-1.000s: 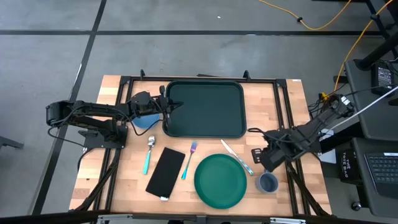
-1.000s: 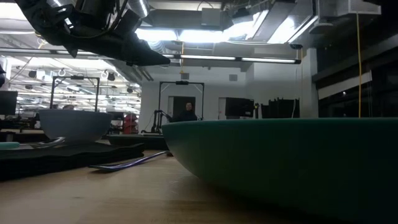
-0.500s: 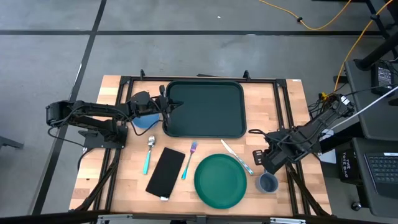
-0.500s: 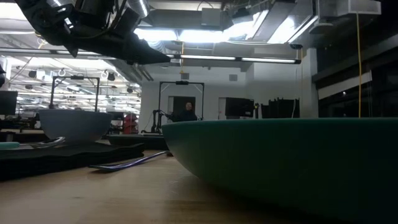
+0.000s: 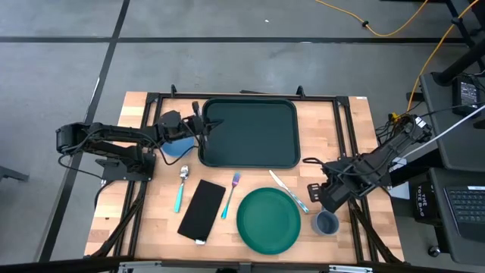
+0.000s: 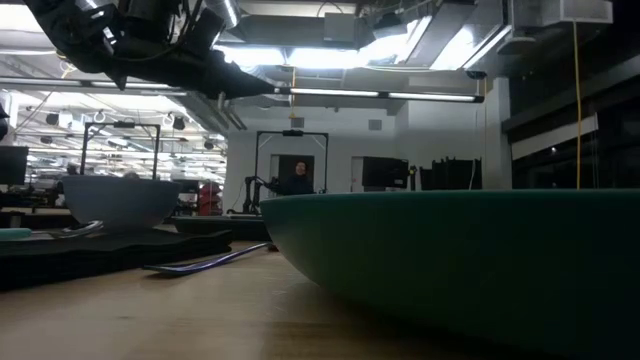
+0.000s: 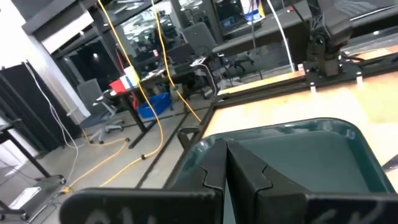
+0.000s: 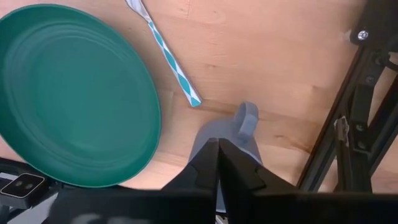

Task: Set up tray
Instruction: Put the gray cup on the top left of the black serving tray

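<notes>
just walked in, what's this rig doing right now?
Tray setup, nothing loaded yet. The left gripper, jaws shut, sits at the left edge of the empty dark green tray. The right gripper hangs over the grey mug near the table's front right, jaws nearly together, holding nothing. The green plate, cutlery and the black rectangle lie on the wood in front of the tray.

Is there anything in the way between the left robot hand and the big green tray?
Nothing visible stands between them. The left gripper, fingers shut, is already at the tray's left rim. The blue bowl sits beside that arm, not between.
</notes>
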Tool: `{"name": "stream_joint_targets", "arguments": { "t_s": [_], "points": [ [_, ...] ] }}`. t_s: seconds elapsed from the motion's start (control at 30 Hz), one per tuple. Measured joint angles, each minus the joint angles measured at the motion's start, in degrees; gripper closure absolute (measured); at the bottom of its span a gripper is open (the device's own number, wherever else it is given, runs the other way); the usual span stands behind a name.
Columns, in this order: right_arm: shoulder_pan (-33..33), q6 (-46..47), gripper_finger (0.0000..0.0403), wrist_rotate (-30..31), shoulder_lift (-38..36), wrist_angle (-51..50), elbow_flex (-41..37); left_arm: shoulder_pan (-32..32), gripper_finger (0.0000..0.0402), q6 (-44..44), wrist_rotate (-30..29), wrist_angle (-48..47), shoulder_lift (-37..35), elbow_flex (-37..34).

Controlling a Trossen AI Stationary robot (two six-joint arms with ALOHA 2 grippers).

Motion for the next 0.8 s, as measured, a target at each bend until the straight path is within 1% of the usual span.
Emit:
{"name": "stream_joint_targets", "arguments": {
  "t_s": [0.1, 0.23, 0.37, 0.47, 0.53, 0.6, 0.8],
  "points": [
    [0.71, 1.87, 0.0354, 0.17, 0.0, 0.0, 0.0, 0.01, 0.0397, -0.02, -0.02, 1.87, 0.0, 0.0],
    [2.44, 5.25, 0.0306, 0.26, 0.07, 0.02, 0.0, 0.01, 0.0397, -0.01, -0.04, 2.3, 0.0, 0.0],
    [4.21, 6.53, 0.026, 0.22, 0.75, 0.2, 0.0, 0.01, 0.0397, -0.02, -0.07, 2.29, 0.0, 0.0],
    [5.23, 9.16, 0.0237, -1.67, 1.32, 0.33, 0.0, 0.01, 0.0397, -0.02, -0.07, 2.3, 0.0, 0.0],
    [6.02, 10.94, 0.0228, -3.09, 1.97, 0.35, 0.0, 0.01, 0.0397, -0.02, -0.07, 2.31, 0.0, 0.0],
    [6.82, 12.01, 0.0224, -3.06, 2.73, 0.39, 0.0, 0.01, 0.0397, -0.02, -0.07, 2.29, 0.0, 0.0],
    [7.33, 15.11, 0.0227, -3.08, 5.6, 0.39, 0.0, -0.01, 0.0397, -0.02, -0.07, 2.31, 0.0, 0.0]
  ]
}}
